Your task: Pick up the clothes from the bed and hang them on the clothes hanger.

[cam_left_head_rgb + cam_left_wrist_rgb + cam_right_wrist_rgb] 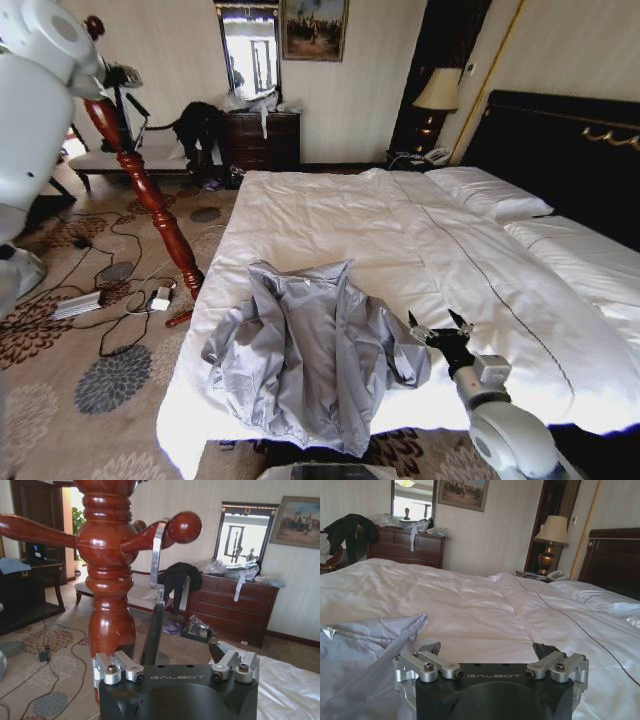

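Grey, crumpled and thin, the jacket (305,355) lies spread near the foot of the bed (330,215), its collar toward the dresser and one sleeve bunched toward the edge nearest the red coat stand (150,200). Just beside its other sleeve hovers the right gripper (440,328), low over the white duvet, its black fingers spread wide with nothing between them; from the right wrist view the cloth's folded edge (380,630) lies just ahead and to one side. Nothing is lifted yet, so I would judge this to be the left gripper's reach for the hanger, at the very start of the job. The later pick-up calls for a sideways move onto the fabric and a pinch that gathers jacket alone, not the duvet beneath. Farther off, the left gripper (177,662) is raised by the stand, open and empty too, with the black clothes hanger (152,635) dangling by its silver hook from a peg, close before it.
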You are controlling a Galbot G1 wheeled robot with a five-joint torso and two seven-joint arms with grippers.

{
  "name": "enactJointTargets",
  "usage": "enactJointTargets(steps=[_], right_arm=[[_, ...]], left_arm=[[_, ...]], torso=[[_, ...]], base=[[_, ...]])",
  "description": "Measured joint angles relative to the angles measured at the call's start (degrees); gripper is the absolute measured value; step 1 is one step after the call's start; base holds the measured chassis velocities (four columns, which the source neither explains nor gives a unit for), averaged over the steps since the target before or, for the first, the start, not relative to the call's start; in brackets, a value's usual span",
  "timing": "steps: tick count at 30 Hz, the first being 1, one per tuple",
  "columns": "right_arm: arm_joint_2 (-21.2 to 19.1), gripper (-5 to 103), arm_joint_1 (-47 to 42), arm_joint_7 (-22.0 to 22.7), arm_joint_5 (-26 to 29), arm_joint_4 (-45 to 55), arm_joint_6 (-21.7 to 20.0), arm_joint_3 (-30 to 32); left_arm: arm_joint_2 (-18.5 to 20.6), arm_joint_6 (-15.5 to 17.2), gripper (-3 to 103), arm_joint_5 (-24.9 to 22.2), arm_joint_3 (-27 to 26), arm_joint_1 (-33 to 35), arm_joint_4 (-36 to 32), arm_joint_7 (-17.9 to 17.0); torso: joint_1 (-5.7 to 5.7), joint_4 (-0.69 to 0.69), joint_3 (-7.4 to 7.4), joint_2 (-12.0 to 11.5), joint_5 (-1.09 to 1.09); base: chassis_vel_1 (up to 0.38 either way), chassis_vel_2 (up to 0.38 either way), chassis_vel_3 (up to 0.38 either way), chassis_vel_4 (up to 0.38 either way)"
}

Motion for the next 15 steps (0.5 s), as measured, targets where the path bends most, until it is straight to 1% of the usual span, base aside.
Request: enactJointTargets(steps=[2,4,5,7,8,10,12,13,15], right_arm=[[0.43,100,-0.50,-0.10,-0.13,0.14,0.21,0.26],[0.53,100,-0.61,-0.16,-0.16,0.16,0.25,0.27],[0.58,100,-0.80,-0.28,-0.15,0.19,0.25,0.23],[0.30,100,-1.22,-0.46,-0.32,0.21,0.26,-0.27],[0.30,100,-1.22,-0.46,-0.32,0.21,0.26,-0.27],[0.11,100,-1.15,-0.57,-0.59,0.24,0.35,-0.39],[0.09,100,-1.05,-0.57,-0.52,0.26,0.35,-0.36],[0.07,100,-0.89,-0.57,-0.43,0.27,0.36,-0.22],[0.13,100,-0.57,-0.57,-0.40,0.05,0.48,0.32]], left_arm=[[-1.48,-0.04,80,1.10,0.03,-0.25,2.79,0.55],[-1.85,-0.05,80,1.32,0.04,-0.40,3.49,0.68],[-2.92,-0.08,77,2.01,0.04,-0.83,5.42,1.06],[-4.20,-0.10,66,2.54,0.04,-1.24,7.60,1.51],[-4.20,-0.10,66,2.54,0.04,-1.24,7.60,1.51],[-4.50,-0.12,56,3.34,0.15,-1.27,8.07,2.10],[-4.49,-0.13,56,3.57,0.15,-1.21,8.06,2.17],[-4.42,-0.14,51,3.84,0.15,-1.04,8.00,2.22],[-4.01,-0.28,39,4.34,0.10,-0.74,7.61,2.30]], torso=[[-0.01,0.03,0.00,0.00,-0.02],[-0.01,0.03,0.00,0.00,-0.02],[-0.01,0.02,0.00,0.00,-0.01],[0.00,-0.02,0.00,0.00,0.01],[0.00,-0.02,0.00,0.00,0.01],[0.00,-0.01,0.00,0.00,0.01],[-0.01,0.00,0.00,0.00,0.01],[-0.01,0.03,-0.01,0.00,0.01],[-0.01,0.03,0.00,0.00,-0.02]], base=[[0.000,0.000,0.000,0.000],[0.000,0.000,0.000,0.000],[0.000,0.000,0.000,0.000],[0.000,0.000,0.000,0.000],[0.000,0.000,0.000,0.000],[0.000,0.000,0.000,0.000],[0.000,0.000,0.000,0.000],[0.000,0.000,0.000,0.000],[0.000,0.000,0.000,0.000]])
